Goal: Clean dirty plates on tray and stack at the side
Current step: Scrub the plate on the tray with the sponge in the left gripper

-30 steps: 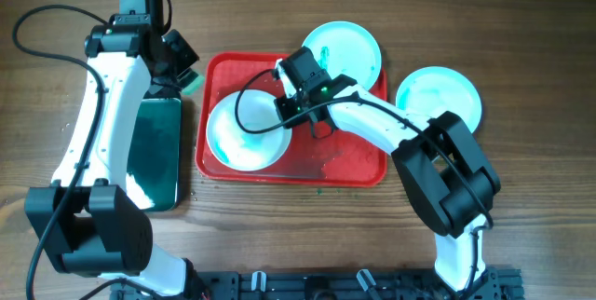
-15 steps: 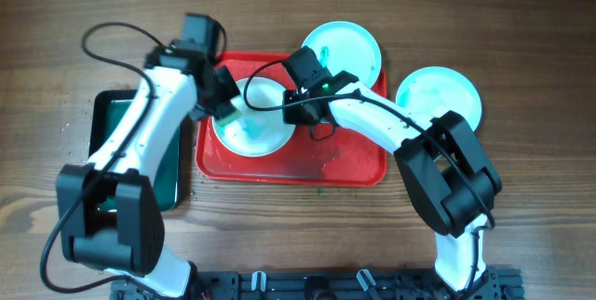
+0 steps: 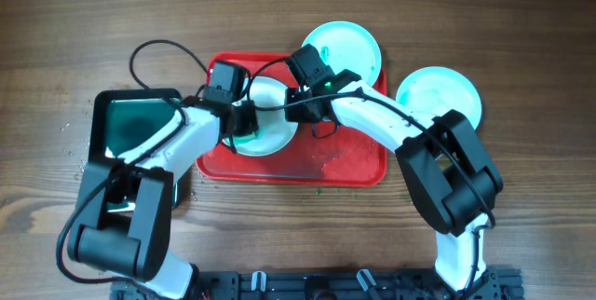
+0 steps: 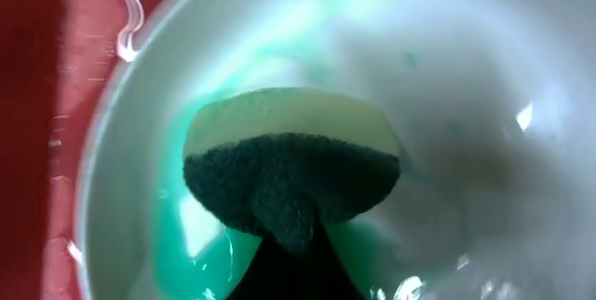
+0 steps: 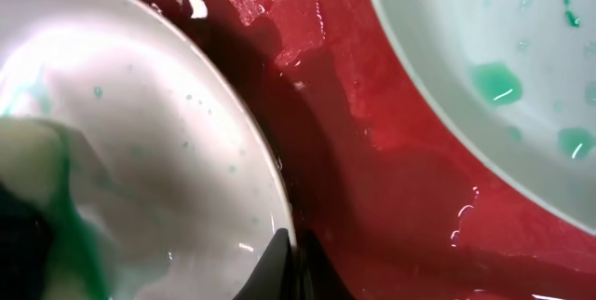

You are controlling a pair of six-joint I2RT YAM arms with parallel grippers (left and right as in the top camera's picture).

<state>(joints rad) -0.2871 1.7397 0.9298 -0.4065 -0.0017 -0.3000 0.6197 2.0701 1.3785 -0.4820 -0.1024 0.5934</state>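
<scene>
While the right hand [image 3: 291, 114] pinches the plate [image 3: 271, 138] rim, the left hand [image 3: 244, 124], gripping the sponge [image 4: 289, 165], has moved onto it.

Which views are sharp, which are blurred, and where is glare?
Overhead view: sharp, evenly lit. Left wrist view: soft focus, the sponge and plate hazy, with small glints on the wet plate. Right wrist view: red tray in focus, with bright wet highlights.

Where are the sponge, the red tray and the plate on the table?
sponge [image 4: 291, 165]: left wrist view, dark scrubby side.
red tray [image 3: 340, 162]: overhead view, bare floor.
plate on the table [image 3: 440, 95]: overhead view, centre.
</scene>
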